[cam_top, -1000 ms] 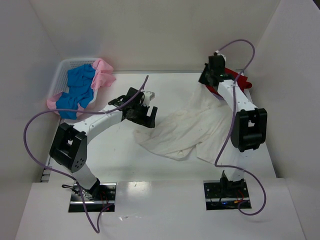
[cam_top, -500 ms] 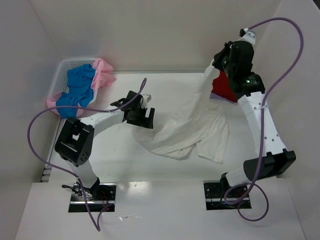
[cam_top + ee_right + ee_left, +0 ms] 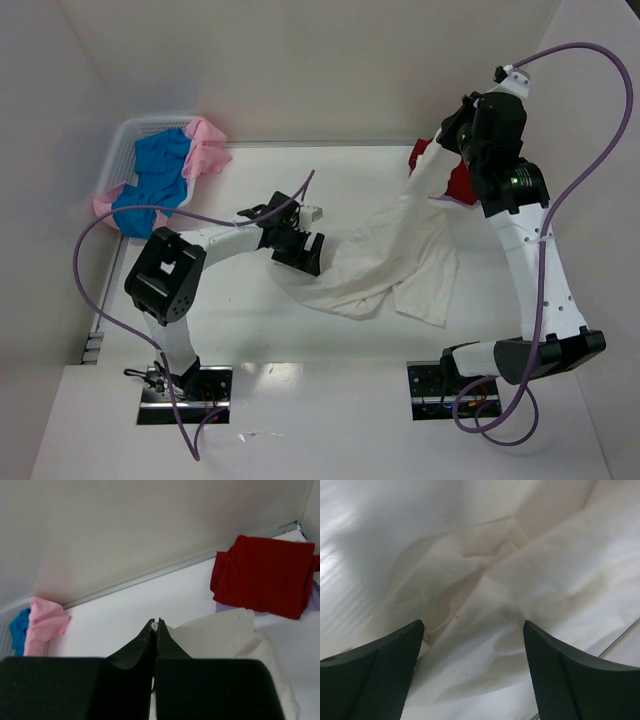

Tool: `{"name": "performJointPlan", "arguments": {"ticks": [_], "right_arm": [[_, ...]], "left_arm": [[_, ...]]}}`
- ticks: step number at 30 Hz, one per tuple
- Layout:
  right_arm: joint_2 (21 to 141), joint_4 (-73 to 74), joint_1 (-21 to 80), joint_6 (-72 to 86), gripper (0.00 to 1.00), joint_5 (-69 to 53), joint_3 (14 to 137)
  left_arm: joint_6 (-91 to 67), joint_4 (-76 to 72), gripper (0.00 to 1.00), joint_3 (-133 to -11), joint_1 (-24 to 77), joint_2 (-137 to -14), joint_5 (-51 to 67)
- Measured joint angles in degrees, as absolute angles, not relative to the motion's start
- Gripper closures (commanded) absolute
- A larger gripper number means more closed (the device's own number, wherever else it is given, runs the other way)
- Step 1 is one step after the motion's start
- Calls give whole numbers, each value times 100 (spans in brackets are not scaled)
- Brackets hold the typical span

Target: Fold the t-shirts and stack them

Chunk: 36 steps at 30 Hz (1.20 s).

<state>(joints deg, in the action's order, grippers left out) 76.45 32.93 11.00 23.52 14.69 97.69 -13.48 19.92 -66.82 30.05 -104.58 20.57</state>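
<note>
**Right arm hoists a shirt corner while the left comes down to the cloth**

Since a second ago the right gripper [image 3: 440, 158] has swung up and away from the back corner. The left gripper [image 3: 300, 250] has come down to the fabric.

The right gripper's black fingers [image 3: 135, 652] are pressed together, with a sliver of pale cloth nipped at their tips. From there the cream-white t-shirt [image 3: 390, 270] hangs as a taut, narrow strip. It fans out below into a rumpled, softly creased sheet lying mid-table.

The left gripper's jaws are spread wide. Its dimpled, rubbery pads [image 3: 380, 670] straddle a puckered fold at the shirt's left edge; whether they touch it cannot be told.

Behind the raised strip, at the back right corner, lies the red t-shirt [image 3: 265, 572], folded into a thick matte block. It rests on the lavender t-shirt [image 3: 223, 608], of which only a thin margin shows.

Well apart, at the back left, the white mesh basket [image 3: 125, 135] holds the crumpled blue t-shirt [image 3: 150, 180] and the pink t-shirt [image 3: 208, 150], which spills over the rim. The table [image 3: 250, 310] is smooth, glossy white.
</note>
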Motion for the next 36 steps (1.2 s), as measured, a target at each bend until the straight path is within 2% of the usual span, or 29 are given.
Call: {"name": "performJointPlan", "arguments": {"ticks": [6,7,8,10,13,18,22,29,33,36], "right_arm": [[7630,3444,1100,2351,100,1547,9523],[7626,3446,1100,2350,100,1557,9522],[7618,3446,1098,2344,100,1577,9522],[7591,3446,1098,2329,100,1595,9524],[7526,3448,1098,2301,100,1663,9523],[7434,3448,1098,2281,100,1785,9522],[7417,3440,1098,2279,100,1844,9523],[7415,3426,1087,2281,100,1851,9524],[7405,3426,1083,2277,100,1846,9524],[7395,3424,1083,2263,100,1863,9522]], "left_arm": [[-1230,2122,68,-6598,3119,-10449,2179],[-1224,2140,69,-6598,3125,-10449,2175],[-1232,2148,81,-6600,3127,-10449,2166],[-1263,2192,98,-6600,3127,-10446,2048],[-1368,2253,100,-6602,3117,-10380,1785],[-1561,2493,100,-6705,2814,-9572,1287],[-1667,2619,100,-7518,1823,-8424,915],[-1578,2686,100,-8928,88,-7526,292],[-1496,2733,96,-8950,44,-7366,156],[-1494,2855,96,-8527,117,-7304,280]]}}
